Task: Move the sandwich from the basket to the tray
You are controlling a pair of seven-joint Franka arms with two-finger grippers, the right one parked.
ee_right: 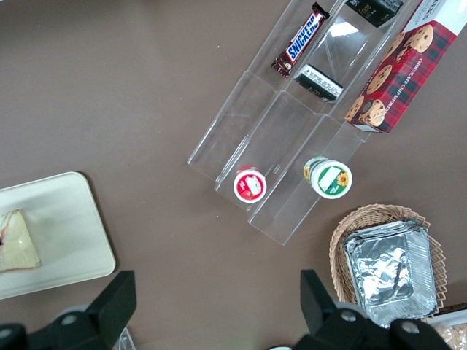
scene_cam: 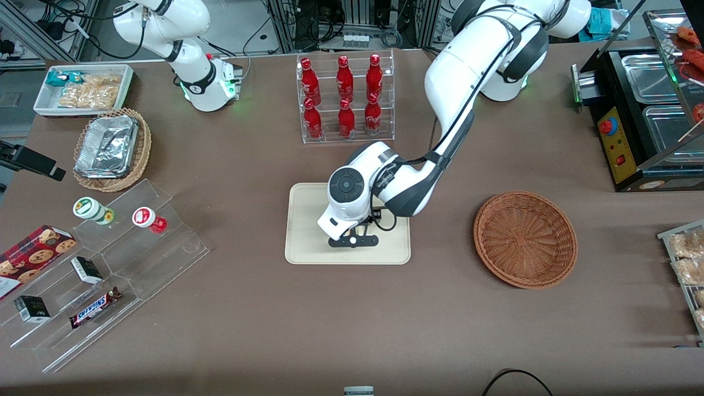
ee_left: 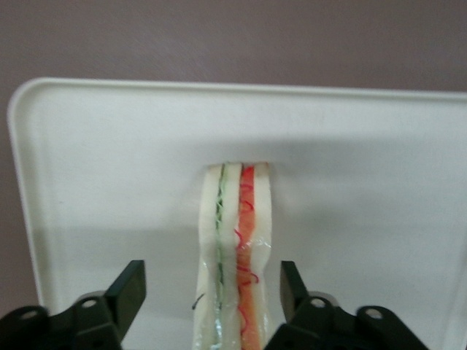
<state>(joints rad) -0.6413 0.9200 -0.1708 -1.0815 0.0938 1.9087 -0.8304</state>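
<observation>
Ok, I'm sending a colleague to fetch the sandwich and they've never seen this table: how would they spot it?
Find the cream tray in the table's middle, nearer the front camera than the rack of red bottles. The sandwich lies on it, directly under the gripper, whose jaws stand open on either side. It is the only thing on the tray: pale bread with green and red filling stripes.

The working arm is glossy white with dark grey bands at its joints, and a black cable runs along its links down to the wrist. Just above the end effector [scene_cam: 353,240] sits a round dark grey cap ringed in white. The end effector itself is black, with a crossbar, visible screw holes and two angular black fingers [ee_left: 130,290].
</observation>
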